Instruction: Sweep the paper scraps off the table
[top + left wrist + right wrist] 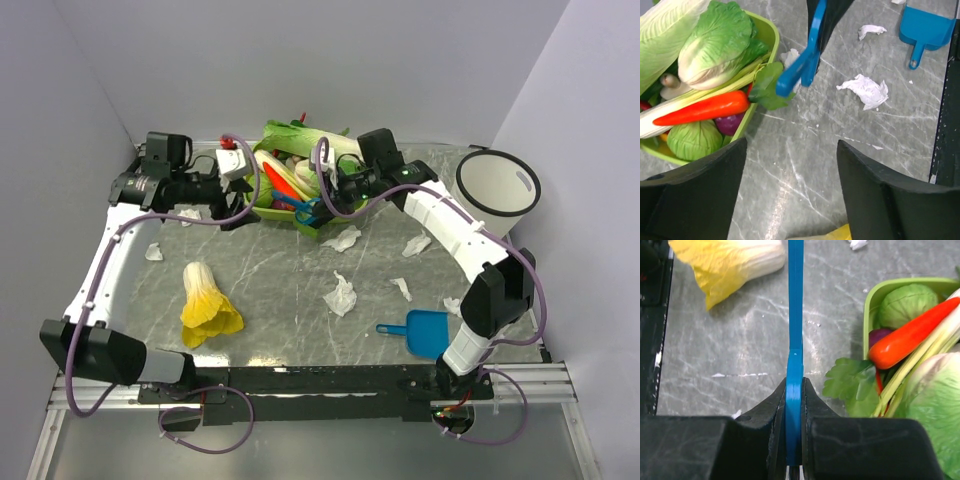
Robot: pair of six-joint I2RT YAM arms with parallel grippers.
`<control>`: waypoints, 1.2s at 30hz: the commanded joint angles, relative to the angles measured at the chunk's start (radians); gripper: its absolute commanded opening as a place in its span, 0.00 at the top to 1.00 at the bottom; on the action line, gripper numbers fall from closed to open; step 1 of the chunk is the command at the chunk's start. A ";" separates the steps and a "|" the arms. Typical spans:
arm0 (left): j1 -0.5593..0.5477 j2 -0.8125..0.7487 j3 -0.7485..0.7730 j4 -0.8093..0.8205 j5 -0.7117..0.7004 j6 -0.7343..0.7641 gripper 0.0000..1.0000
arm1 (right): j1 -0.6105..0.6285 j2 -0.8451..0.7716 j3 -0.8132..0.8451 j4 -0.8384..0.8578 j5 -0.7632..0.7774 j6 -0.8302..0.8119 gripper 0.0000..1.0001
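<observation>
Several white paper scraps lie on the grey-green marble table (270, 270): one in the middle (340, 295), one near the basket (342, 238), others to the right (417, 244) and left (153, 252). My right gripper (325, 200) is shut on the thin blue handle of a brush (795, 340), held by the basket's front. In the right wrist view, my right gripper (794, 385) has its jaws pressed on both sides of the handle. My left gripper (222, 195) is open and empty above bare table left of the basket. The left wrist view shows its spread fingers (700, 190), the blue handle (800, 65) and a scrap (865, 90).
A green basket (262, 208) full of vegetables stands at the back middle. A yellow-and-white cabbage (207, 305) lies front left. A blue dustpan (428, 332) lies front right. A white bin (497, 183) stands at the back right. A metal rail (330, 385) edges the near side.
</observation>
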 commanded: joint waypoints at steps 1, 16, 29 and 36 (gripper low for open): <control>-0.035 0.005 0.025 0.121 0.049 -0.114 0.26 | 0.008 -0.075 -0.031 0.011 -0.028 -0.069 1.00; -0.157 0.063 0.035 0.152 0.051 -0.170 0.57 | 0.019 -0.045 0.024 -0.019 -0.106 -0.035 1.00; -0.161 0.117 0.068 0.097 0.071 -0.159 0.81 | 0.022 -0.031 0.033 0.016 -0.085 0.000 1.00; -0.163 0.115 0.051 0.115 0.060 -0.167 0.75 | 0.023 -0.031 0.030 0.025 -0.086 0.021 1.00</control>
